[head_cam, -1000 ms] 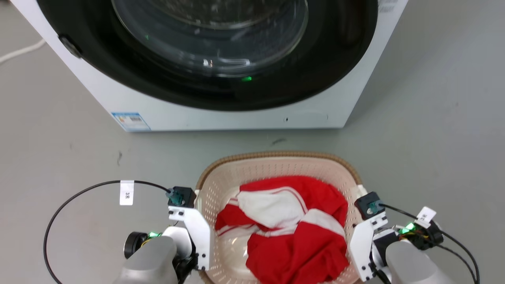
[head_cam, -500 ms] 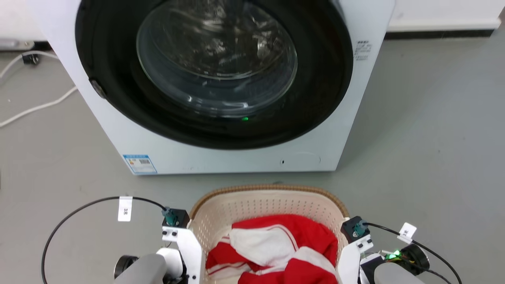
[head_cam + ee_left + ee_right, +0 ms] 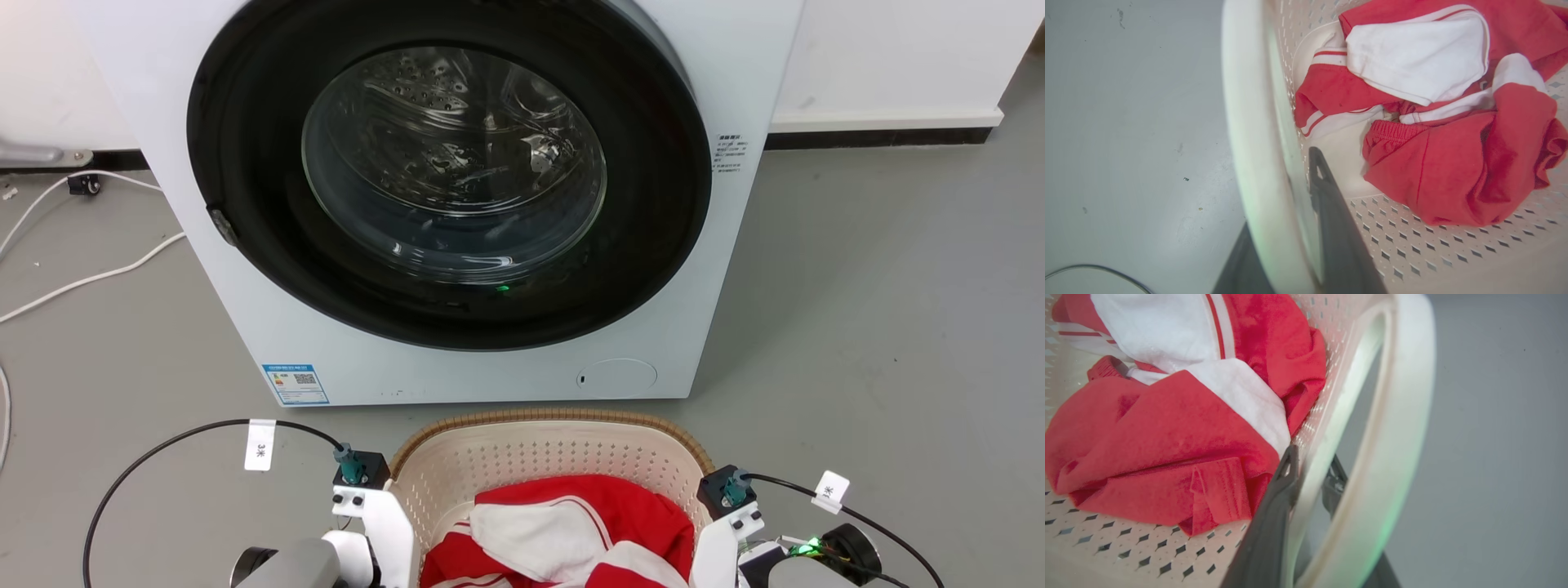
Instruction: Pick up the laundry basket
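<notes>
The laundry basket is cream and perforated with a brown woven rim, and it sits at the bottom middle of the head view, between my two arms. Red and white clothes lie inside it. In the left wrist view my left gripper is shut on the basket's side wall, one dark finger inside and the other outside. My right gripper grips the opposite side wall in the same way, with one finger against the clothes.
A white front-loading washing machine with a closed round glass door stands just beyond the basket. White cables trail over the grey floor at the left. Open floor lies to the right, up to the wall's dark skirting.
The whole head view has shifted, so more of the washing machine and the wall shows. Basket and arms sit lower in the picture, and the gap to the machine's foot looks smaller.
</notes>
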{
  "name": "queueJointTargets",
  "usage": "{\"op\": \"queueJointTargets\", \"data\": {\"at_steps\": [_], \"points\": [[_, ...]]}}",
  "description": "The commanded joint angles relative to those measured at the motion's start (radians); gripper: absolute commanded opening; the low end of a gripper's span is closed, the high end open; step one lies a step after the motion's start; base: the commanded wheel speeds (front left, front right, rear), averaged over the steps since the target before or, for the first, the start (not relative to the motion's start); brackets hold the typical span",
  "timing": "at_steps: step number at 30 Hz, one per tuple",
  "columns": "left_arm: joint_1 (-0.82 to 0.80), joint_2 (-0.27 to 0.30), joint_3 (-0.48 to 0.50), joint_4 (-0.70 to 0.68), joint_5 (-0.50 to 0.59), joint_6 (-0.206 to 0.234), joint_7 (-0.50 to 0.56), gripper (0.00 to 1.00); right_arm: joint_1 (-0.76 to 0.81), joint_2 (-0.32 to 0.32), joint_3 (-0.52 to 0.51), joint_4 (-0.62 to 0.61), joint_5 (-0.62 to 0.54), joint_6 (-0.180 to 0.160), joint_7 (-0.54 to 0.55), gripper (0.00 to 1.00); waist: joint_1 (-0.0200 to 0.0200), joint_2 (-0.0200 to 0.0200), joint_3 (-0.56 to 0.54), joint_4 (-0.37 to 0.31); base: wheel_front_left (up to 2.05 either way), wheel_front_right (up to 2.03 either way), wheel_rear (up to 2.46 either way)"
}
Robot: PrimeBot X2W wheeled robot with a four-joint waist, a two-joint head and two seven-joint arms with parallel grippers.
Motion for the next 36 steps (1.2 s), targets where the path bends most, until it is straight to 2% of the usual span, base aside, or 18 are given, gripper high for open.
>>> {"op": "queueJointTargets", "data": {"at_steps": [1, 36], "points": [[-0.004, 0.006, -0.003, -0.006, -0.007, -0.004, -0.003, 0.00, 0.012, -0.004, 0.026, 0.002, 0.006, 0.013, 0.008, 0.00, 0.0001, -0.0001, -0.005, -0.001, 0.00, 0.00, 0.00], [-0.010, 0.013, -0.080, 0.011, -0.093, -0.003, -0.010, 0.00, -0.027, -0.031, 0.248, 0.014, 0.231, 0.013, 0.010, 0.00, 0.0001, -0.0001, -0.019, -0.017, 0.00, 0.00, 0.00]]}}
